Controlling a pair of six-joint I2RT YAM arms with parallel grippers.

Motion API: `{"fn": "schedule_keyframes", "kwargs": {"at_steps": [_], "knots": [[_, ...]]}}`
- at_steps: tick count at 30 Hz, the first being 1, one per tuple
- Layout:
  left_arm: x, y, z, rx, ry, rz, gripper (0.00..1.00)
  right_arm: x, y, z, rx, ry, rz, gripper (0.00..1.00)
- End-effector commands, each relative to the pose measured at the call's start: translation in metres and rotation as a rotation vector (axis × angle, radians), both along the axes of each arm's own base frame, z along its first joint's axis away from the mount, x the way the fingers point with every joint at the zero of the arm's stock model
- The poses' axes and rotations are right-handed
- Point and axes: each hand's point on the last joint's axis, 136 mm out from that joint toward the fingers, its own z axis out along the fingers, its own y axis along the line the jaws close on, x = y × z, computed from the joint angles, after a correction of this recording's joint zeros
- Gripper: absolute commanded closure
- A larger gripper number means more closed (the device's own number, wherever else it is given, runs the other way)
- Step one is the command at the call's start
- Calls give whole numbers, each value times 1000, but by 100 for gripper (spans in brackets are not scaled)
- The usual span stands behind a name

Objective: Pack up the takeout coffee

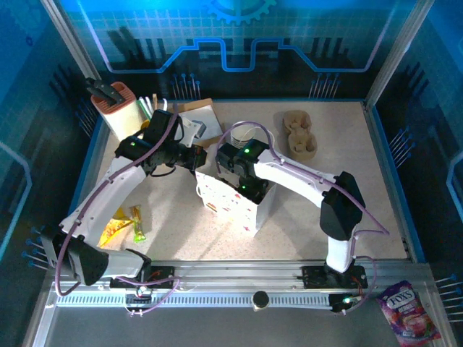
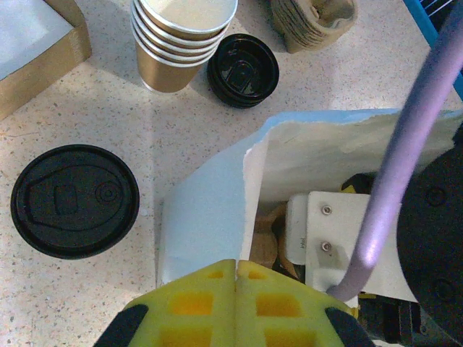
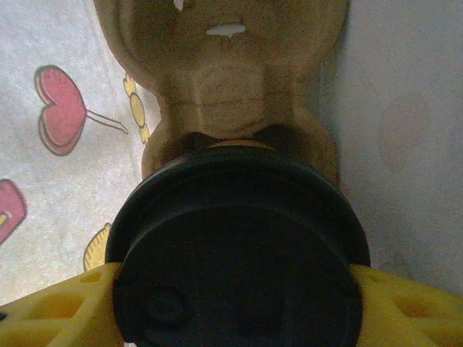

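A takeout coffee with a black lid (image 3: 239, 246) is down inside the white printed paper bag (image 1: 228, 206), my right gripper (image 3: 235, 289) shut on it with a yellow finger on each side. Just below it lies the beige pulp carrier (image 3: 224, 79) on the bag's floor. My left gripper (image 2: 237, 271) is shut on the bag's rim (image 2: 249, 217), holding the mouth apart. The right arm (image 1: 249, 189) reaches into the bag from above. Its wrist hides the cup in the top view.
A stack of empty tan cups (image 2: 181, 43), a pile of black lids (image 2: 243, 70) and one loose lid (image 2: 74, 200) stand behind the bag. Spare carriers (image 1: 300, 135) sit at back right, a knife block (image 1: 116, 105) and a flat box (image 1: 195, 119) at back left, snack packets (image 1: 123, 224) near left.
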Motion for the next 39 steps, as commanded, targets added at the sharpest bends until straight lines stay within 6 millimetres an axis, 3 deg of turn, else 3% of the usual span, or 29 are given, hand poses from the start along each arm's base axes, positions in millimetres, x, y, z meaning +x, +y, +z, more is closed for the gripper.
{"fn": "schedule_keyframes", "kwargs": {"at_steps": [1, 22, 39], "knots": [[-6, -3, -1, -6, -2, -32, 100, 2, -1, -12, -5, 29, -7, 62], [-7, -3, -1, -9, -1, -34, 100, 5, -4, -39, -32, 64, -20, 62], [-7, -3, -1, -9, -3, -32, 100, 8, -3, -35, -27, 56, -17, 63]]}}
